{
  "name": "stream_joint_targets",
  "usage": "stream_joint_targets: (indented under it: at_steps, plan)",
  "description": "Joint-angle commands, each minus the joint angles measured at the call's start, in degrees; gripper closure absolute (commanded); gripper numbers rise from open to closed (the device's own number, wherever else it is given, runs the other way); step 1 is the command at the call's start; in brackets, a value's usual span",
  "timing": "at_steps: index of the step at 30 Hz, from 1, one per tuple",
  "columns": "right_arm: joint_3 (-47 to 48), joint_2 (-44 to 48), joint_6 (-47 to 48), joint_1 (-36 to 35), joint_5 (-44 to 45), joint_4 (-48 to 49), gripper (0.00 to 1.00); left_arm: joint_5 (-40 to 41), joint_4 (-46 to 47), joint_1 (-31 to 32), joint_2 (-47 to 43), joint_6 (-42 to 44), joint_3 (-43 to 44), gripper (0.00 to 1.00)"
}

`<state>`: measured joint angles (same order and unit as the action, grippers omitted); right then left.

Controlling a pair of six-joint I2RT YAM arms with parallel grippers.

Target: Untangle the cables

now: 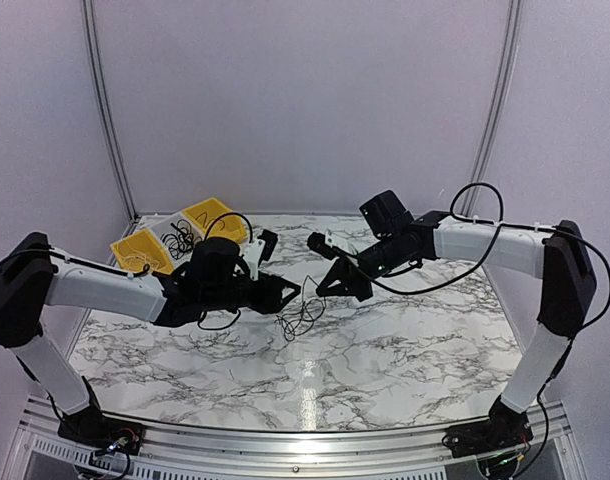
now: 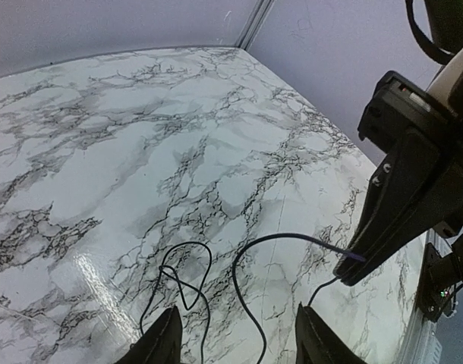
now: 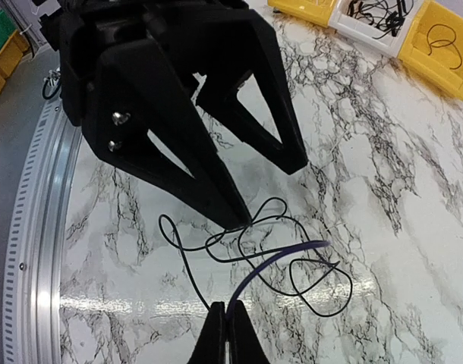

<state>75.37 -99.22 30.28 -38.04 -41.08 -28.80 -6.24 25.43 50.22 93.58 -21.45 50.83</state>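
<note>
Thin black cables point(image 1: 303, 315) lie in a loose tangle of loops on the marble table, between my two grippers. My right gripper point(image 3: 225, 307) is shut on one strand point(image 3: 259, 270), which arcs up from its tips over the tangle. In the left wrist view this gripper point(image 2: 351, 274) pinches the same strand point(image 2: 234, 268) well above the table. My left gripper point(image 2: 237, 309) is open, and strands run between its fingers toward the bottom edge of that view. In the right wrist view one left fingertip point(image 3: 239, 220) shows in front of the tangle.
Two yellow bins point(image 1: 143, 250) point(image 1: 213, 214) and a white bin point(image 1: 175, 236) holding more thin cables stand at the table's far left corner. They also show in the right wrist view point(image 3: 436, 45). A metal rail point(image 1: 305, 435) runs along the near edge.
</note>
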Motion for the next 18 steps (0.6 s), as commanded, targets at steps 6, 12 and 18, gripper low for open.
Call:
stream_joint_targets:
  at_steps: [6,12,18]
  plan:
    - [0.0,1.1,0.0,-0.6,-2.1,0.8,1.0,1.4,15.6,1.0,11.0,-8.5,0.8,0.48]
    - [0.2,0.8,0.4,-0.7,-2.1,0.1,1.0,4.0,19.1,1.1,16.5,-12.5,2.9,0.5]
    - [6.8,6.0,1.5,-0.7,-9.2,-5.4,1.0,13.2,18.8,0.1,20.5,-19.4,2.9,0.52]
